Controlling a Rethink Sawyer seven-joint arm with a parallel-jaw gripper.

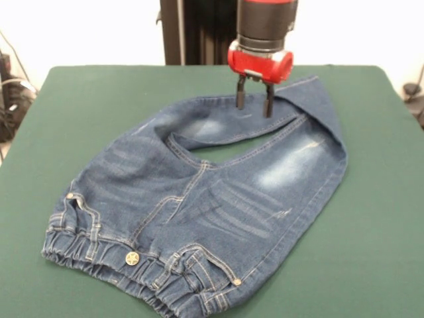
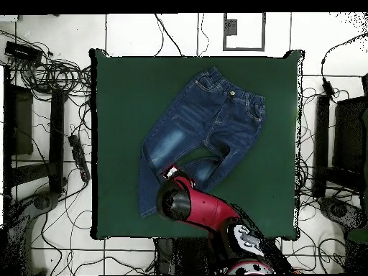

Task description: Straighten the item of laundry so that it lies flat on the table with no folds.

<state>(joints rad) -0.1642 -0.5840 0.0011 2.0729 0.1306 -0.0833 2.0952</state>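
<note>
The small pair of blue denim jeans (image 1: 199,212) with a gathered stretchy waistband, a brass star button (image 1: 132,258) and pale faded patches on the thighs lies on the big dark green felt table (image 1: 79,112). In the front view the waistband is at the near edge, left of the middle, and the legs run away to the far right. The jeans are not flat yet. The right leg bends over at its far end, and that folded part lies back across toward the left leg. A small gap of green table shows between the two legs. I think that fold is why the arm is there.

The red and black tool (image 1: 254,103) hangs over the far part of the jeans, right where the folded leg crosses. Its two dark fingers (image 1: 240,99) point down with a wide gap between them. I cannot tell if their tips touch the cloth or sit just above it. They do not seem to be pinching any denim.

To my eye the job is partly done. The top of the jeans looks smooth, but the bent leg needs to be pulled out straight.

The table around the jeans is bare.
</note>
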